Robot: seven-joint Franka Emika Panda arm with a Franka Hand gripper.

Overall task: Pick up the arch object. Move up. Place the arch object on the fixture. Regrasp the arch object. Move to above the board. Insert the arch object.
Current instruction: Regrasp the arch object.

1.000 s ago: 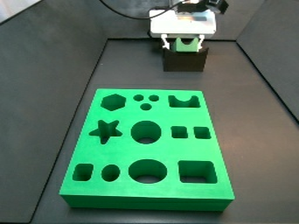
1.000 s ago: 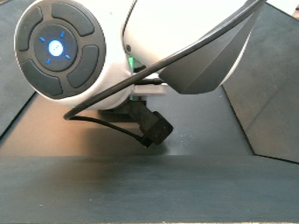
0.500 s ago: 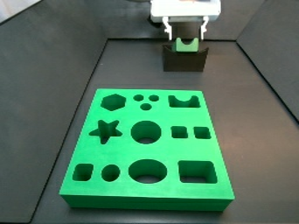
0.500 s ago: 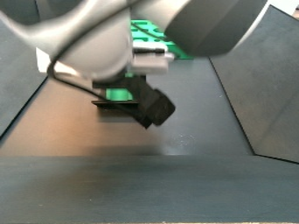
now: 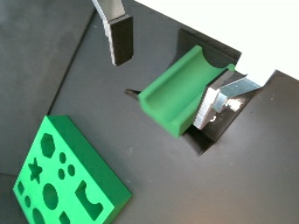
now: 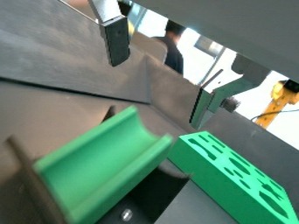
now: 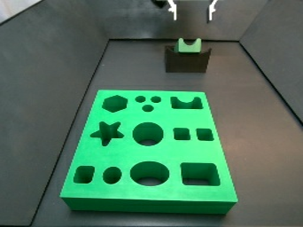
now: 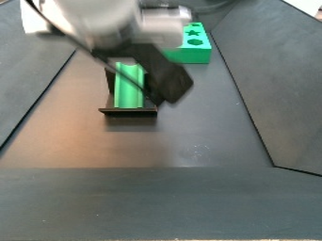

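The gripper (image 7: 190, 11) hangs at the far end of the dark table (image 7: 263, 142), directly above the fixture (image 7: 187, 60), with its two fingers apart and nothing between them. The arch object (image 7: 189, 43) rests in the dip on top of the fixture, clear of the fingers. In both wrist views the arch object (image 5: 179, 90) (image 6: 103, 166) shows as a long green piece with a curved channel along its upper face, lying in the dark fixture (image 5: 216, 136) below the camera, with one silver finger (image 5: 117, 33) on either side and well above it. The board (image 7: 149, 150) lies flat on the table nearer the front, apart from the fixture, its hexagon, star, circle, square and arch cut-outs all open. In a side view a blurred dark part of the arm (image 8: 161, 75) crosses in front of the arch object (image 8: 128, 88) and hides part of it; the board (image 8: 190, 42) sits behind.
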